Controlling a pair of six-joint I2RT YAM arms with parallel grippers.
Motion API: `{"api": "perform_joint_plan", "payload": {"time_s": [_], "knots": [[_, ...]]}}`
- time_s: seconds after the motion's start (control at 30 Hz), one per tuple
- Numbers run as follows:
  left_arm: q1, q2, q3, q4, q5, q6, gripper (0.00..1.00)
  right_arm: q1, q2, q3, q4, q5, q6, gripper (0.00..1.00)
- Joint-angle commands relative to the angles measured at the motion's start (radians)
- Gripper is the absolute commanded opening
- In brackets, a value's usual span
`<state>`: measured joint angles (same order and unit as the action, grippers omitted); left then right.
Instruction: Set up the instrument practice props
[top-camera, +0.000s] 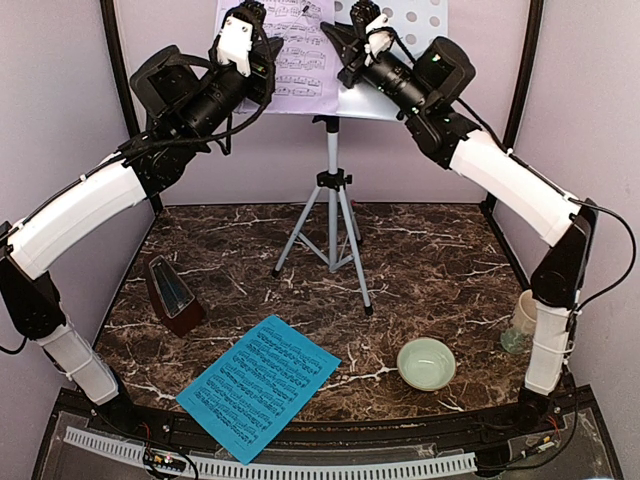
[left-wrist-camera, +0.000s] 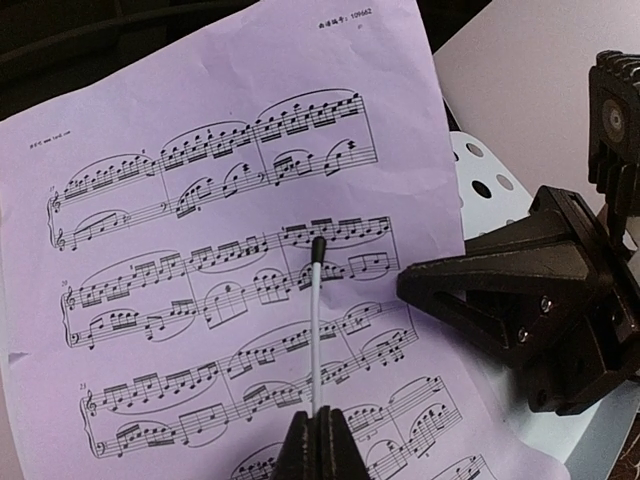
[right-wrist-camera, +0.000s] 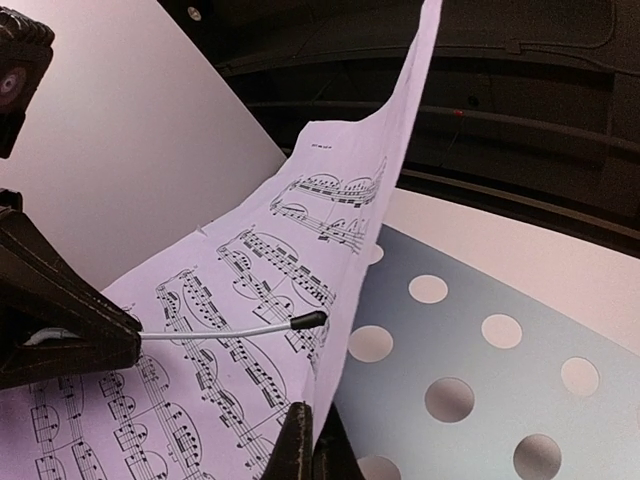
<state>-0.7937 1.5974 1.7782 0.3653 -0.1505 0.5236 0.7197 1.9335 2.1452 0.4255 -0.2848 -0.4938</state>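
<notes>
The silver tripod music stand (top-camera: 331, 195) stands mid-table, its white perforated desk (top-camera: 415, 20) up high. A lavender sheet-music page (top-camera: 295, 65) lies against the desk. My left gripper (top-camera: 243, 18) is shut on the stand's thin white page-holder wire (left-wrist-camera: 316, 330), which crosses the page (left-wrist-camera: 200, 200). My right gripper (top-camera: 340, 45) is shut on the page's right edge (right-wrist-camera: 350, 300), which is curled up off the desk (right-wrist-camera: 480, 380). A cyan page (top-camera: 260, 385) lies flat at the table's front. The dark reddish-brown metronome (top-camera: 172, 295) stands at the left.
A pale green bowl (top-camera: 427, 362) sits front right. A cream mug (top-camera: 522, 312) stands by the right arm's base. The tripod legs (top-camera: 352, 255) spread over the table's middle. Lilac walls close in the back and sides.
</notes>
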Motion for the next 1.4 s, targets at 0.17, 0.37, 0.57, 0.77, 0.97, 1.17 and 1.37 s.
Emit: {"api": "perform_joint_plan", "payload": {"time_s": [0.17,0.37,0.57,0.77,0.97,1.17,1.37], "knots": [[-0.001,-0.044,0.001,0.014,0.022,0.000,0.00,-0.007,0.039,0.045,0.104,-0.036,0.017,0.01],[-0.001,-0.041,0.005,0.013,0.024,-0.002,0.00,-0.008,0.048,0.047,0.124,-0.045,0.027,0.02],[-0.001,-0.039,0.009,0.010,0.025,-0.005,0.00,-0.008,0.061,0.055,0.135,-0.066,0.032,0.04],[-0.001,-0.038,0.011,0.009,0.023,-0.002,0.00,-0.009,0.059,0.047,0.153,-0.068,0.034,0.27],[-0.001,-0.039,0.007,0.009,0.021,-0.002,0.00,-0.009,0.053,0.034,0.165,-0.058,0.038,0.45],[-0.001,-0.041,0.006,0.011,0.021,-0.002,0.00,-0.009,0.045,0.033,0.187,-0.048,0.049,0.62],[-0.001,-0.039,0.010,0.009,0.020,-0.005,0.00,-0.001,0.056,0.042,0.204,-0.058,0.080,0.67]]}}
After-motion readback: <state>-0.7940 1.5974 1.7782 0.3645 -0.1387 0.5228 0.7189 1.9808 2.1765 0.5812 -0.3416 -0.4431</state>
